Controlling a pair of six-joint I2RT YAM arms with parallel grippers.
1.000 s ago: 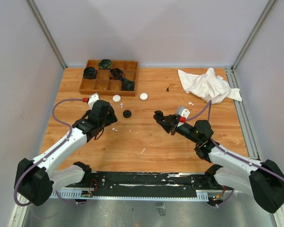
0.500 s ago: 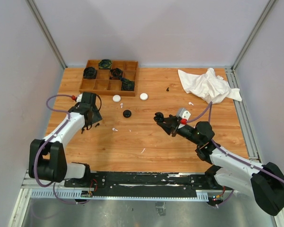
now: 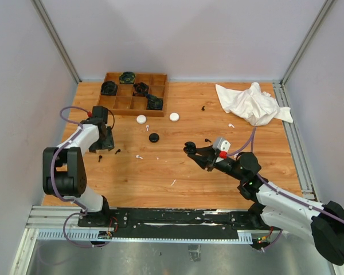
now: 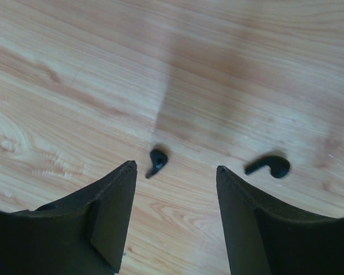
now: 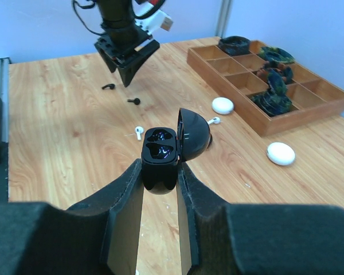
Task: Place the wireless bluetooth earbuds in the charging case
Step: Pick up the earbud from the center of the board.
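Two black earbuds (image 4: 157, 162) lie under the left gripper (image 4: 175, 169), which has just swung well left of the case (image 5: 193, 134), jaws spread for a pickup. The right gripper (image 5: 160, 170) pinches that case, lid open.

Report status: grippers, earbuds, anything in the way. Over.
Left gripper open above a black earbud, second black earbud beside. Right gripper shut on open black case, sockets look empty. Nothing blocking seen.

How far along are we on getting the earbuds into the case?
Done: the right gripper holds the black charging case, lid open; its sockets look empty. In hand: the left gripper hovers open over a black earbud on the table, nothing gripped yet. Left: pick that one and the second black earbud beside it, seat both; white earbuds and white cases also lie loose.
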